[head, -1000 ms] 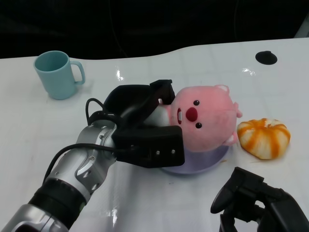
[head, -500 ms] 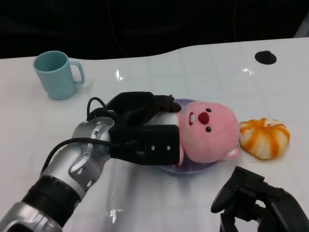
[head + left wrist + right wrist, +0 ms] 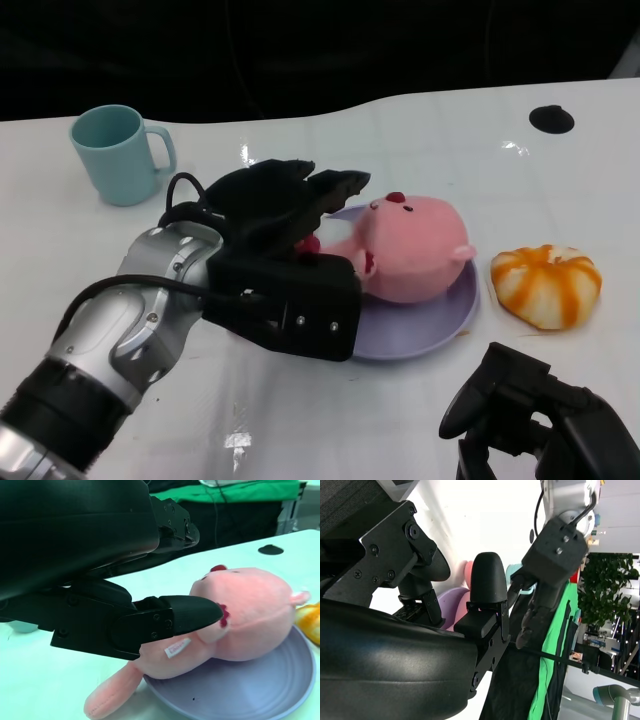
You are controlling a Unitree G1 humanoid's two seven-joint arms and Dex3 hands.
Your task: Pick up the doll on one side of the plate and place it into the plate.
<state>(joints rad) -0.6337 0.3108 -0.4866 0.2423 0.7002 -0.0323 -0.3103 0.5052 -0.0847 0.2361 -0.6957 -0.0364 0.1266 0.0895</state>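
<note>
Nearest, the black right hand (image 3: 540,420) hangs low at the table's front edge with nothing in it, fingers apart. Next, the black left hand (image 3: 275,265): its fingers (image 3: 175,617) rest spread around the pink plush doll (image 3: 410,250), which lies on its side in the round lilac plate (image 3: 435,325). Just right of the plate sits an orange-and-white striped pumpkin toy (image 3: 546,285). Farther back left stands a teal mug (image 3: 115,153).

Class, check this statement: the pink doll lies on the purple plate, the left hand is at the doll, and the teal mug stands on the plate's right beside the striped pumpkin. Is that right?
One thing is wrong. In the head view the teal mug stands far left of the purple plate, away from the striped pumpkin on its right. The pink doll does lie on the plate, with the left hand at it.
</note>
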